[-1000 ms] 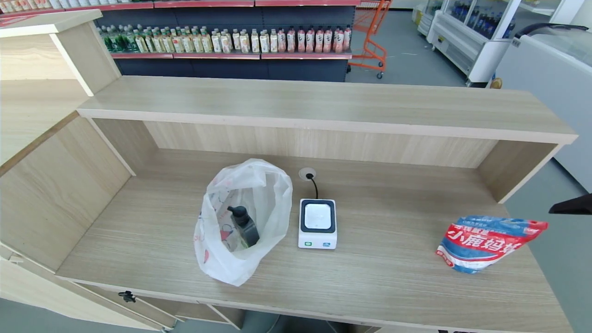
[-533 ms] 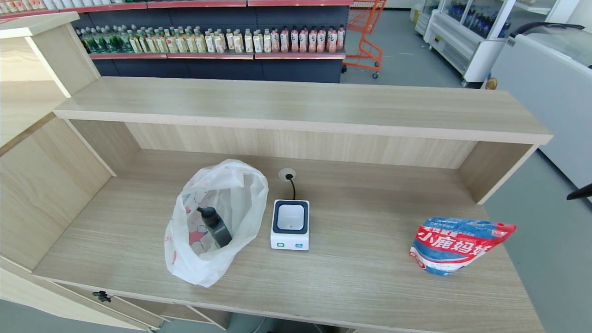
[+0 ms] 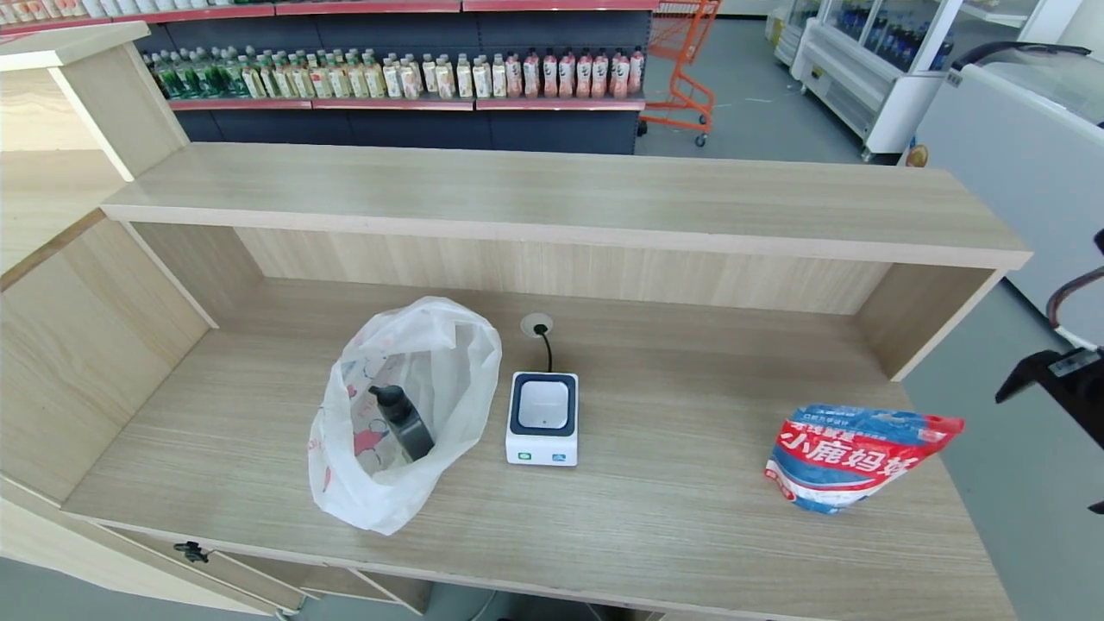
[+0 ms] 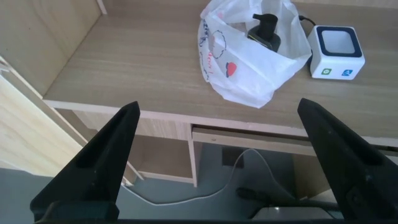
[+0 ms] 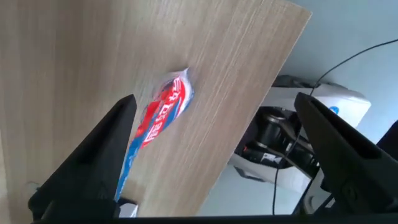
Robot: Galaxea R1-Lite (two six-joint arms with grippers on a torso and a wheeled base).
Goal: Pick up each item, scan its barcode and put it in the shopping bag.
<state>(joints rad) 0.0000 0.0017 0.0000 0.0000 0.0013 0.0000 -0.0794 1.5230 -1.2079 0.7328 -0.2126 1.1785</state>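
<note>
Right end effector (image 5: 216, 102) hangs wide open, empty, over the right end of the surface (image 3: 673, 509), where the pouch (image 3: 854, 457) sits close to the edge. Best drop straight down & pinch its top w/o nudging it off. Shopping bag (image 3: 448, 345) gapes at left, scanner (image 3: 542, 418) just beside it, pump bottle (image 3: 404, 423) inside; route looks clear, left end effector (image 4: 217, 109) also wide open, empty.

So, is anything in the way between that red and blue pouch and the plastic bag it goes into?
Only the scanner, which stands on the counter between the pouch and the shopping bag. The rest of that stretch is bare wood. The bag's mouth is open, with a dark pump bottle inside.
</note>
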